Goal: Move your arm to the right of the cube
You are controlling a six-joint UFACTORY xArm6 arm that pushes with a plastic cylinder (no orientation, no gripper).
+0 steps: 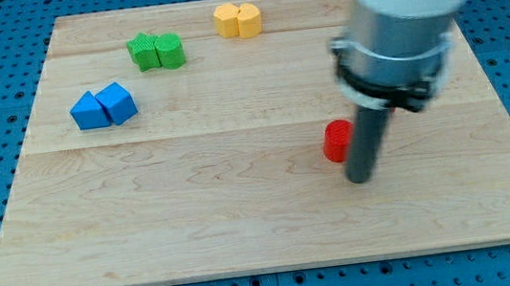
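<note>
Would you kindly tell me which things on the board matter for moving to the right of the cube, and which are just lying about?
Belonging to the job:
- blue cube, the cube meant, beside the blue triangle
- my tip, far to that block's right, nearer the view's bottom

Just lying about:
- blue triangle
- red block, partly hidden by the rod
- green blocks
- yellow blocks

arm: white upper casing | grey cylinder | black clamp ring | dark rod, my tip (360, 179)
</note>
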